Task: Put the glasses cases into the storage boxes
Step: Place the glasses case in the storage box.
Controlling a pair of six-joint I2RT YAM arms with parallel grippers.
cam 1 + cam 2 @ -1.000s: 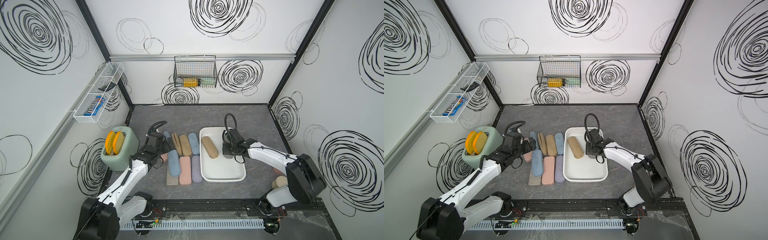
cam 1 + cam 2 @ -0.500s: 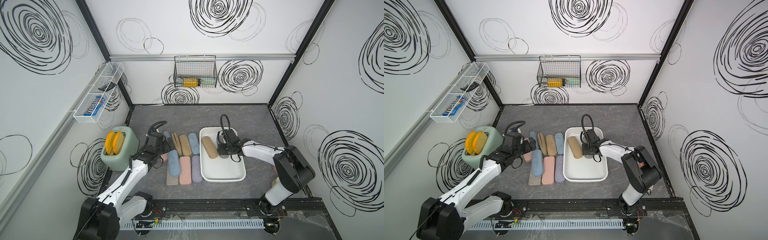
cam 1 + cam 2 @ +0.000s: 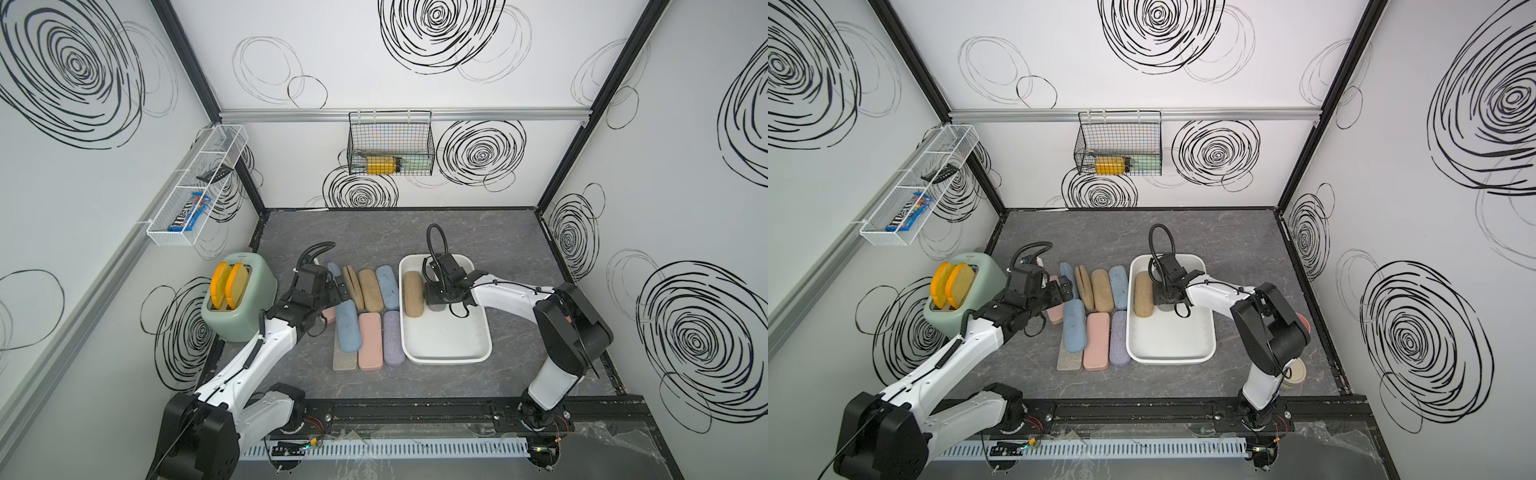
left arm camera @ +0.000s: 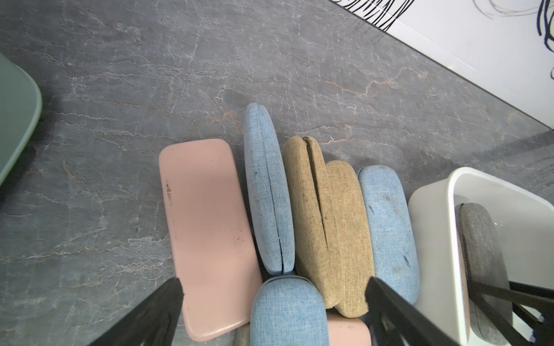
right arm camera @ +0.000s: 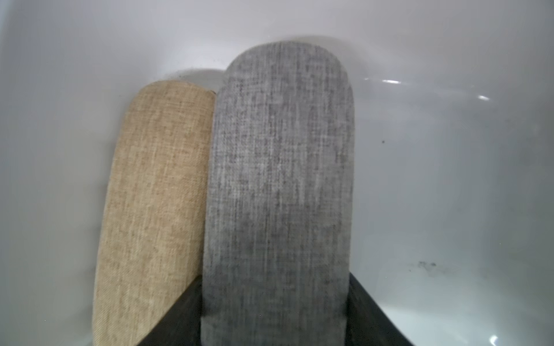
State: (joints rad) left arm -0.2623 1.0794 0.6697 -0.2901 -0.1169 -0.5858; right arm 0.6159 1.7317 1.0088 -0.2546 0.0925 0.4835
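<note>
Placement judged in hand: inside white tub [image 3: 446, 332], grey case [image 5: 278, 179] is clamped by right gripper [image 3: 435, 296] just beside tan case [image 5: 156, 194], so release and withdrawal are called for; left gripper [image 4: 272, 283] is held spread wide above blue case [image 4: 287, 314] outside tub.

The right tool [image 5: 274, 277] gripped a grey fabric case [image 5: 278, 179] between its black fingers [image 5: 177, 317], one on each long side. A tan case [image 5: 156, 194] lay just beside it, long edges touching. Both were inside the white storage box [image 5: 434, 179], its glossy wall rising beyond their rounded ends.
</note>
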